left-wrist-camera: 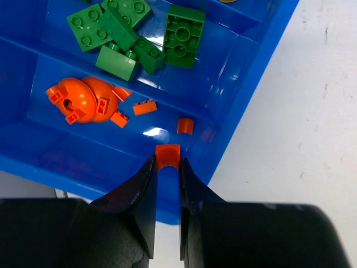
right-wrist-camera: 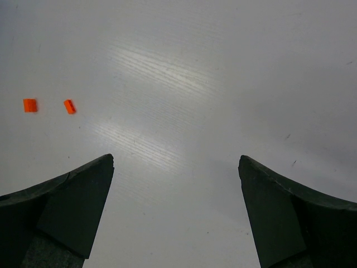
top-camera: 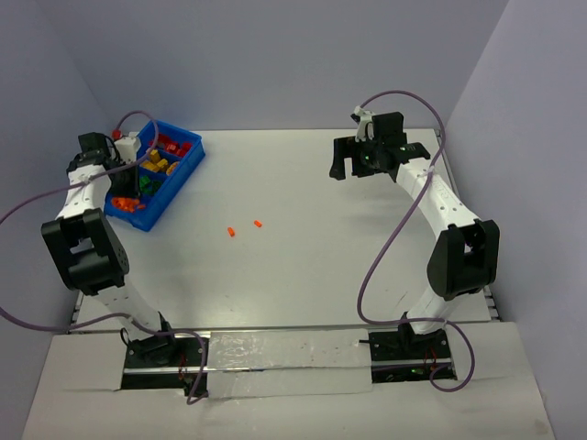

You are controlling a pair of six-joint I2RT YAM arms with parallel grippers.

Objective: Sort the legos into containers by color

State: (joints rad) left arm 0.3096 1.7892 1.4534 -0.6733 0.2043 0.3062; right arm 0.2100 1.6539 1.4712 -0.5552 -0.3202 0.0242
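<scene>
White table (top-camera: 312,192), pale lavender walls (top-camera: 275,55).

Bright, even light from overhead fills all three views; shadows on the white table (top-camera: 303,183) are faint and soft-edged; the top view is slightly grainy; a broad streaked sheen crosses the worktop in the right wrist view, where the right gripper (right-wrist-camera: 175,167) looks dark and soft-focused; in the left wrist view a small white glare spot lies on the blue bin (left-wrist-camera: 240,67) floor beside a sharp orange brick (left-wrist-camera: 167,152); the left gripper (left-wrist-camera: 166,167) is nearly black, detail lost.

The bin (left-wrist-camera: 240,61) is blue, bricks (left-wrist-camera: 181,36) green, orange, red or yellow (table (left-wrist-camera: 312,111) white).
</scene>
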